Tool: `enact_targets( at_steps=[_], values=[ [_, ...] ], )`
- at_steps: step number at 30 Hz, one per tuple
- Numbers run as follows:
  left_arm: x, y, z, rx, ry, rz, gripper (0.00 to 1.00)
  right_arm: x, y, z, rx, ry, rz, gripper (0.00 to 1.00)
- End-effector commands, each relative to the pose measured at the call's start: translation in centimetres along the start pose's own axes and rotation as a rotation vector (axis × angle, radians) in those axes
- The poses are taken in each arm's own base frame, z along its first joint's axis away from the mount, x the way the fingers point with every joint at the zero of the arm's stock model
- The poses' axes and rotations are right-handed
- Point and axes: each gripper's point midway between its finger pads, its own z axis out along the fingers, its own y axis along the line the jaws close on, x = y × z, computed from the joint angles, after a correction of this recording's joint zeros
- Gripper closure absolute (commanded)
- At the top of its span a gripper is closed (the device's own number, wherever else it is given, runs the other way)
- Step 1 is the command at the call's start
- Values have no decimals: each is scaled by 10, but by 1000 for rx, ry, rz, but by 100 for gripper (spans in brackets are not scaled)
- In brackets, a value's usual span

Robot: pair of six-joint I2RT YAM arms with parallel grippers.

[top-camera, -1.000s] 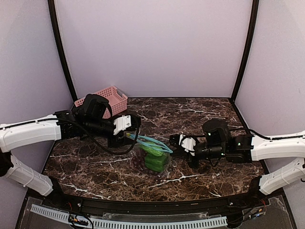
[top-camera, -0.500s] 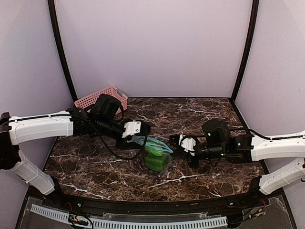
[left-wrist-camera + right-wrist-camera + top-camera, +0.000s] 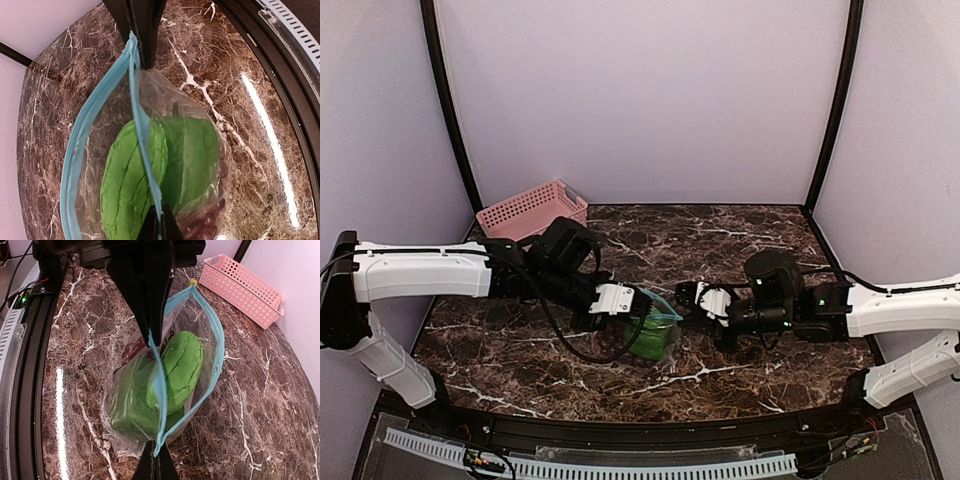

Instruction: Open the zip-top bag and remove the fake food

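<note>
Item: zip-top bag point(image 3: 655, 328) — centre of table point(image 3: 750, 240), between the arms, mouth gaping. The left gripper point(image 3: 157, 226) and right gripper point(image 3: 154, 465) each clamp its teal zip strip point(image 3: 217, 355). The fake food point(image 3: 135, 180) lies inside. Step, as judged: opening nearly done — next, one gripper lets go and reaches in.

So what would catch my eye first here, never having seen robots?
A clear zip-top bag mid-table holds a bright green piece. The left gripper and right gripper each pinch its blue zip strip from opposite sides. A pink basket sits at the far-left corner.
</note>
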Motion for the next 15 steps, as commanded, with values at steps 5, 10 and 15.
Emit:
enact_targets(
  at_steps=[5,10,15],
  values=[
    [-1,-6,-27,-113,-5,63,99,-22,1,-11,-9,-58,54,57],
    [0,-11,-27,-136,4,115,99,-44,-4,-26,-15,-110,120,31],
    [-1,-21,-24,-130,19,162,99,-69,-28,-45,32,-185,205,4]
  ],
)
